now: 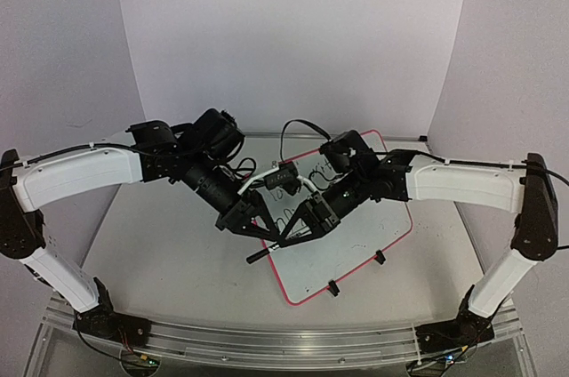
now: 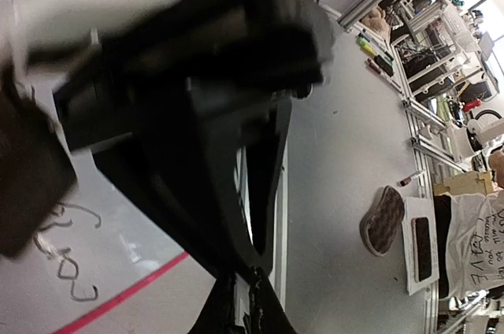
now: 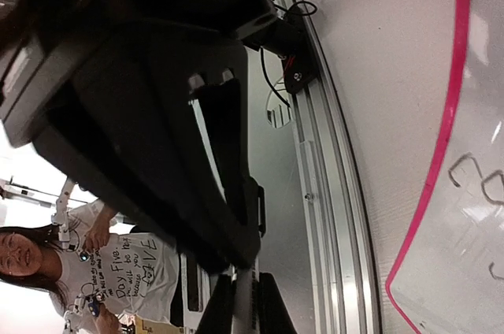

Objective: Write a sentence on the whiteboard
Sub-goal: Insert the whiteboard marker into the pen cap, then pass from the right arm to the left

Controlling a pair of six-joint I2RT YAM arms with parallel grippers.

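Whiteboard (image 1: 356,257) lies flat on the table (image 1: 178,252), one board only, turned at a slant and filling the centre and right of the top view; its thin pink-red rim (image 1: 298,299) runs round it. In my left wrist view it shows at lower left (image 2: 118,247), and in my right wrist view at lower right (image 3: 465,255).

My two arms reach in from either side and meet over the board's left part; my left claw (image 1: 271,233) and my right claw (image 1: 295,231) come tip to tip there, both pinched narrow; each wrist view shows its own fingers drawn together at the bottom edge (image 2: 244,306) (image 3: 244,302).

Two black clip feet sit on the board's lower edge, one at lower centre (image 1: 333,288), one to its right (image 1: 380,257).

One thin dark rod (image 1: 258,256) pokes out toward lower left from under the meeting claws; which claw has it, I cannot tell.

Of the sentence (image 1: 283,212) only a few black loops show beside my claws; the rest is hidden; some letters show in each wrist view (image 2: 67,267) (image 3: 472,172), too few to read.
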